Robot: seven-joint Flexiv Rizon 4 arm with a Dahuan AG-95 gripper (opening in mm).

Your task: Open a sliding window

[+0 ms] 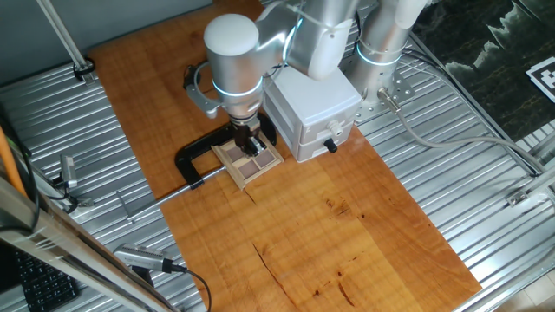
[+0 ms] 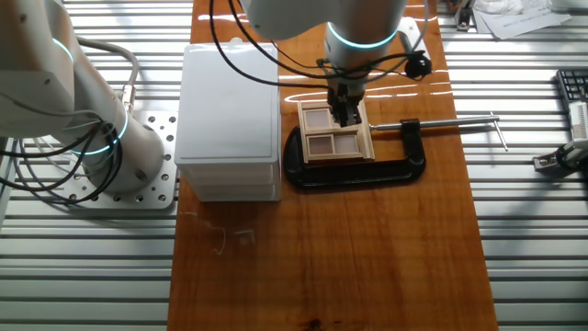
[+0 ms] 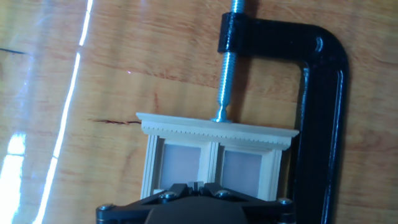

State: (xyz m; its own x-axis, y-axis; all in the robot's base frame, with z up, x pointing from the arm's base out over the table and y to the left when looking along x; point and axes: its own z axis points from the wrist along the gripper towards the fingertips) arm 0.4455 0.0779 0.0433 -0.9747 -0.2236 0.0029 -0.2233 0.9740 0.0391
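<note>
Gripper down on the clamped sliding window, sash not yet visibly moved.

Right under our gripper (image 3: 196,185), whose fingers look pressed nearly together with nothing seen between them, lies the sliding window (image 2: 335,131), flat on the wooden table (image 1: 347,225). We judge it light, thin-walled and fragile, so we push on a sash rail with a fingertip, gently and along the track, never on the panes. Beyond the fingers the black C-clamp (image 3: 323,112) screws against its frame and should resist sliding. Off to one side stands the white box (image 2: 230,110).
</note>
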